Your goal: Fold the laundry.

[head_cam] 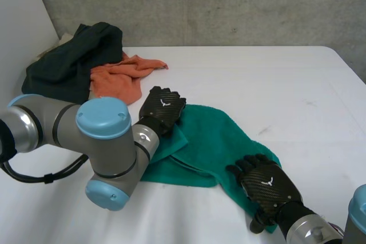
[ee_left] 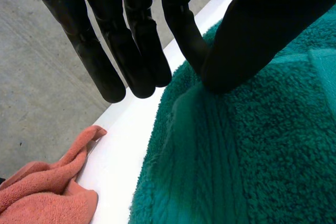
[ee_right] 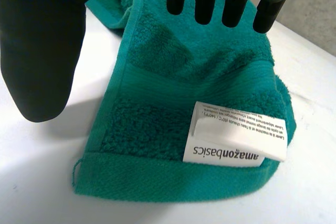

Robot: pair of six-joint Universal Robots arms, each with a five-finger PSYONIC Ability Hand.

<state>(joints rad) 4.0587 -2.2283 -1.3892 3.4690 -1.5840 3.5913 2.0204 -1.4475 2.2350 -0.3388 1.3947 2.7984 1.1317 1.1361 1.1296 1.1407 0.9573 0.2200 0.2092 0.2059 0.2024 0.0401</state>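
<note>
The white table [head_cam: 286, 84] is wide, and its far corner at the right side is rounded. On its right half the top carries a faint dark smudge [head_cam: 263, 131]. Behind the far edge of the table stands a grey concrete wall [head_cam: 229, 4], rough and speckled. At the left side a plain white panel [head_cam: 17, 27] rises and meets the concrete wall.

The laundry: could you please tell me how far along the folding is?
Done: nothing; the green towel lies rumpled. In hand: left robot hand pinches its edge, right robot hand open at its labelled end. To do: orange cloth and dark garment, heaped.
</note>
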